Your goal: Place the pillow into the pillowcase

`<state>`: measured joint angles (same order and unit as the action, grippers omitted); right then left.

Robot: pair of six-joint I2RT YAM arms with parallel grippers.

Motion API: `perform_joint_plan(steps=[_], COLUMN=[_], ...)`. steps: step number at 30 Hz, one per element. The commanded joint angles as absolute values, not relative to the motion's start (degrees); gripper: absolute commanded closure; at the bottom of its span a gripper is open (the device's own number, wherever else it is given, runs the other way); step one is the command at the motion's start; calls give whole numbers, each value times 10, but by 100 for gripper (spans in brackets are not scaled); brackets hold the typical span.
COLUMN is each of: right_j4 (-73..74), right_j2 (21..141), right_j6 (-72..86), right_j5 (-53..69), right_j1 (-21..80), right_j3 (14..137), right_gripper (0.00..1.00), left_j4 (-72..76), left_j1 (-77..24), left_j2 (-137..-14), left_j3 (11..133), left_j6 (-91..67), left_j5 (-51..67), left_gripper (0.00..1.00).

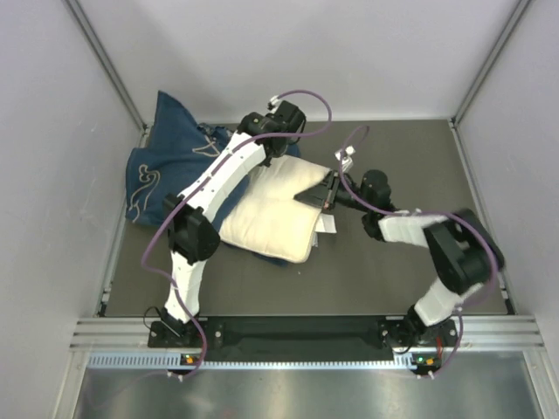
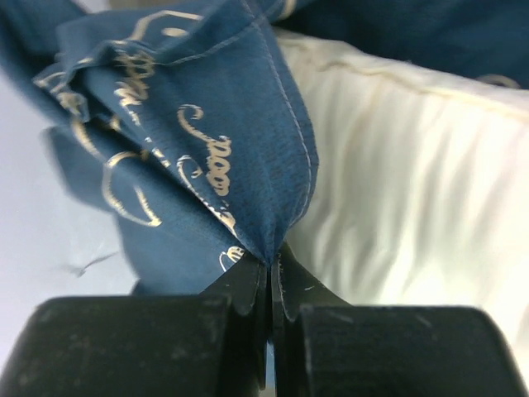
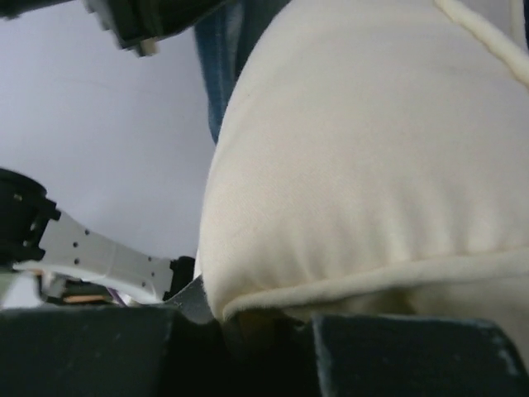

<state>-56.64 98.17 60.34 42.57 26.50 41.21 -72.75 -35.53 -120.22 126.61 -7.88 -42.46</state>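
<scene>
Black left jaws fill the bottom of the left wrist view, closed tight on a gathered fold of the pillowcase point(image 2: 207, 149), with the pillow point(image 2: 413, 190) just to the right of it. From above, the left arm point(image 1: 223, 170) rises from its near-left base, bends at the elbow and stretches far and rightward across both fabrics. The right arm point(image 1: 437, 249) folds back on itself and reaches left to the pillow's right end. There the corded pillow edge point(image 3: 355, 281) lies between the right jaws and hides their tips, so I cannot tell whether they clamp it.

The pillow lies mid-surface, its left part on the pillowcase, which is bunched toward the far-left corner against the wall. Bare dark surface point(image 1: 393, 279) lies open to the right and near side. Pale cursive on the case reads roughly "moo…". A small white tag point(image 1: 325, 225) at the pillow's right end is too small to read.
</scene>
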Motion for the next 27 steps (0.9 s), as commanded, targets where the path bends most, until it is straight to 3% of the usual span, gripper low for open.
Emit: perform_joint_plan(steps=[1,6,12,15,19,23,27], right_j4=[-395,-213,-276,-165,-23,-72,-214], right_j2=[806,690,746,738,798,863,866], right_j6=[416,338,365,307,297,304,337], right_j5=[443,410,443,343,233,255,282], right_j1=[278,245,243,259,237,243,290], right_j3=[442,453,383,374,406,431,435], right_gripper=[100,100,100,100,100,100,100], left_j4=[-717,-696,-684,-724,-739,-757,-754], left_j1=[-378,-390,-389,-388,-388,-385,-354], left_j2=[-1130,-1092,-1112,-1170,-1212,-1230,-1220], left_j3=[1311,1305,1233,1236,1247,1261,1252], left_j6=[-85,-85,-84,-80,-90,-85,-118], left_j5=[-304,-151,16,-45,-307,-427,-406], left_gripper=[100,100,100,100,100,100,100])
